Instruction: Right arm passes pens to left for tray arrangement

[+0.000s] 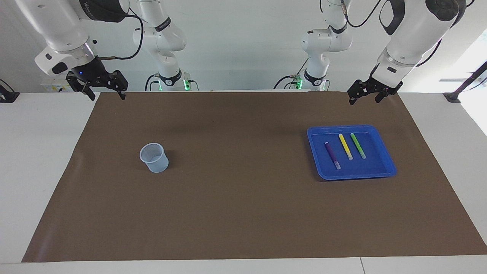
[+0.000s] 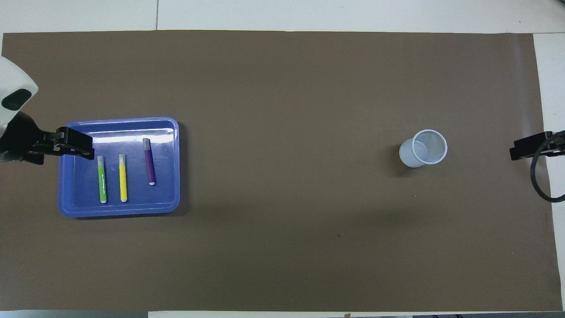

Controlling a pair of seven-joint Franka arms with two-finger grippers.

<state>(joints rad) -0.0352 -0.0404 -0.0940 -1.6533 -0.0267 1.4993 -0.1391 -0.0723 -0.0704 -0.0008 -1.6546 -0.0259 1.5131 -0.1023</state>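
1. Three pens lie flat inside the blue tray (image 1: pixel 383 150), side by side and apart from one another: the purple pen (image 1: pixel 332 155), the yellow pen (image 1: pixel 345 146) and the green pen (image 1: pixel 357 145).
2. The yellow pen lies between the other two; the green one is toward the left arm's end of the tray, and the purple one sits a little farther from the robots than its neighbours.
3. The pale ends of all three point away from the robots.
4. The tray rests on the brown mat (image 1: pixel 243 198) toward the left arm's end of the worktop (image 1: pixel 34 160).
5. The left end effector (image 1: pixel 368 93) hangs in the air above the tray, its fingers spread apart and holding nothing.
6. A clear plastic cup (image 1: pixel 154 157) stands upright on the mat toward the right arm's end, well apart from the tray.
7. The right end effector (image 1: pixel 103 88) hangs over the mat at that end, fingers spread wide and empty.
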